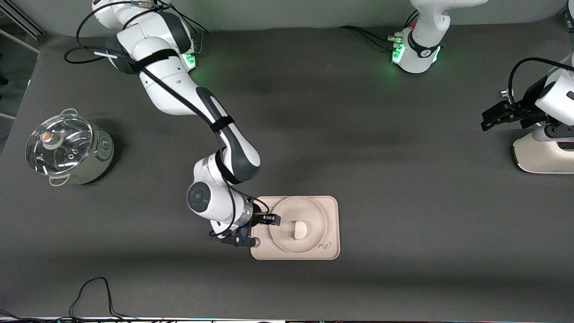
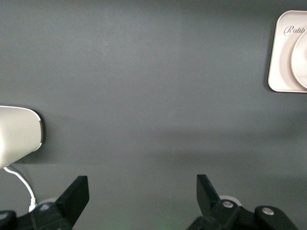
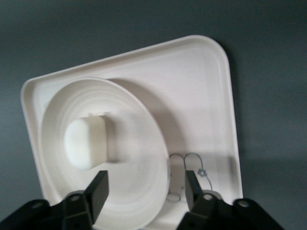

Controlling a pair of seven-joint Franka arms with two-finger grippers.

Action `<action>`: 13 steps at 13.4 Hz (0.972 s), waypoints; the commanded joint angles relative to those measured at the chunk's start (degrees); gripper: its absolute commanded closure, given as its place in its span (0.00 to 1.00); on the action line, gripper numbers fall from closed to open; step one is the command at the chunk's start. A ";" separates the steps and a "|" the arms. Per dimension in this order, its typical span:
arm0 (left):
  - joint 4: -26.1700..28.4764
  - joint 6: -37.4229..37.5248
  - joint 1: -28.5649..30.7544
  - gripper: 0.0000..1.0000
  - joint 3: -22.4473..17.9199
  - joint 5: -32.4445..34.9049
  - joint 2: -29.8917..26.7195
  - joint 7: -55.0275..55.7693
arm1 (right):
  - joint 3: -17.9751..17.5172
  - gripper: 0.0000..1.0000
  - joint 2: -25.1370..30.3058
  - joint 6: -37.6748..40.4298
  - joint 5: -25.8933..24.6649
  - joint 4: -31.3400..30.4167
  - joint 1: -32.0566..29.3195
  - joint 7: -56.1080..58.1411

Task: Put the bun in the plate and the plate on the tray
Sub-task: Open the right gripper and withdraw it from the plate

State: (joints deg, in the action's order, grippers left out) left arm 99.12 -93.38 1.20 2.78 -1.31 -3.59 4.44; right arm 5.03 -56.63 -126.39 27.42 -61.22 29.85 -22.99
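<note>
Our right gripper [image 1: 269, 220] sits at the plate [image 1: 299, 224] rim toward the right arm's end, fingers spread astride it — bun [image 1: 299, 230] in plate, plate on tray [image 1: 332, 244]. Our left gripper [image 1: 489, 119] waits wide open, well apart.

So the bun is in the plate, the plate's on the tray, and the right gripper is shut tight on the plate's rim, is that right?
Not quite. The bun is in the plate and the plate sits on the tray, but the right gripper is open: the right wrist view shows its fingers spread either side of the plate's rim, not shut on it.
</note>
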 commanded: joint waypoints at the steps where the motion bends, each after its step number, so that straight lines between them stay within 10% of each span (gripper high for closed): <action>1: -0.59 0.83 -0.24 0.00 0.12 -0.10 0.25 1.01 | 2.78 0.00 8.17 8.58 -0.86 -1.71 -0.15 -1.97; 8: -1.30 -2.85 -0.50 0.00 0.21 -0.01 0.25 1.19 | 2.62 0.00 43.13 27.31 -15.90 -22.52 -9.97 7.31; 13: -1.03 -4.79 -0.67 0.00 0.21 0.16 2.71 1.19 | 2.88 0.00 52.92 35.24 -24.51 -26.04 -20.43 25.51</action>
State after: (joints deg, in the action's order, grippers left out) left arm 98.69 -97.70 1.18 3.05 -1.33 -2.00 4.71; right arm 8.63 -6.44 -90.62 5.12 -82.90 11.94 -2.69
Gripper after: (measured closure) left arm 0.000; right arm 0.000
